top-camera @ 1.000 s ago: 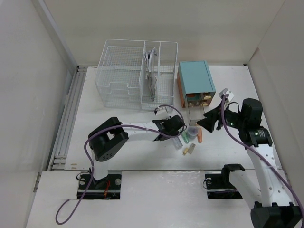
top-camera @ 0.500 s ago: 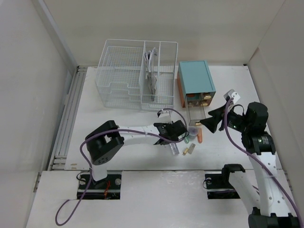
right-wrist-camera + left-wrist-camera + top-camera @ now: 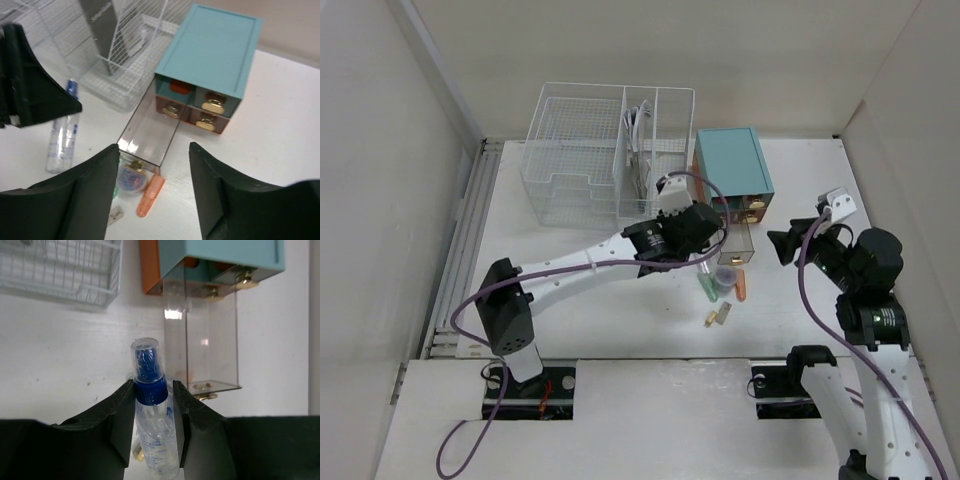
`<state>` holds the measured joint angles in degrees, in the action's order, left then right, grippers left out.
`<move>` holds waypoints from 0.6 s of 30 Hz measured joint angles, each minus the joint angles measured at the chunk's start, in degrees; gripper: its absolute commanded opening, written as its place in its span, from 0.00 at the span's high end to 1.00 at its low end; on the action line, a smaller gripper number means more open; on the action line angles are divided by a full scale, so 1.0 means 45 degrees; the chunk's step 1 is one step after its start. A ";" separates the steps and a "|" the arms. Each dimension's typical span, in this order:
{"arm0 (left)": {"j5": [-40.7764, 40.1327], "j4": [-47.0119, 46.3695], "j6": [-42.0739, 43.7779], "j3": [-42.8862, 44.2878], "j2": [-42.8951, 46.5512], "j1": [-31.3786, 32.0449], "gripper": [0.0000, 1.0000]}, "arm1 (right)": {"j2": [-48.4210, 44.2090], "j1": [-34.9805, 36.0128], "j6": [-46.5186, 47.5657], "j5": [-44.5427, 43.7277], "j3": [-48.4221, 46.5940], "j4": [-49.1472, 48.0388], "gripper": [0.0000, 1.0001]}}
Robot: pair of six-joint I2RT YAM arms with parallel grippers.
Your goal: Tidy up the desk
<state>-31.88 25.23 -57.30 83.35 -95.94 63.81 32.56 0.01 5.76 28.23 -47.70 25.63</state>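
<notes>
Blue-capped bottle (image 3: 152, 425) clamped in L end effector (image 3: 153, 390).
Axis aims at clear drawer (image 3: 200, 340) ahead; R end effector (image 3: 155, 146) open, empty.

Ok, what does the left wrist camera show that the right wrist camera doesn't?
Left wrist only: a close-up of the left gripper clamped on the blue neck of the spray bottle. Right wrist only: an orange item and a round tub at the outer end of the clear drawer, and the top of the teal box. Both: the left gripper on the bottle, the pulled-out drawer, the box, the wire basket.
</notes>
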 measured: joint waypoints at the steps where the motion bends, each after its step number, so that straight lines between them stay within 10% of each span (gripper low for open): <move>1: -0.0034 -0.0005 0.0219 0.0345 -0.0029 -0.0107 1.00 | -0.0078 0.0000 0.0019 -0.0321 -0.0039 -0.0005 0.41; 18: 0.0398 -0.0024 0.3750 0.7009 -0.4983 -0.1418 1.00 | -0.1039 0.0000 0.0063 -0.2006 -0.0063 -0.0131 0.44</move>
<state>-30.09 25.12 -40.42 114.89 -118.37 57.43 27.88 0.01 6.04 19.20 -47.99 25.04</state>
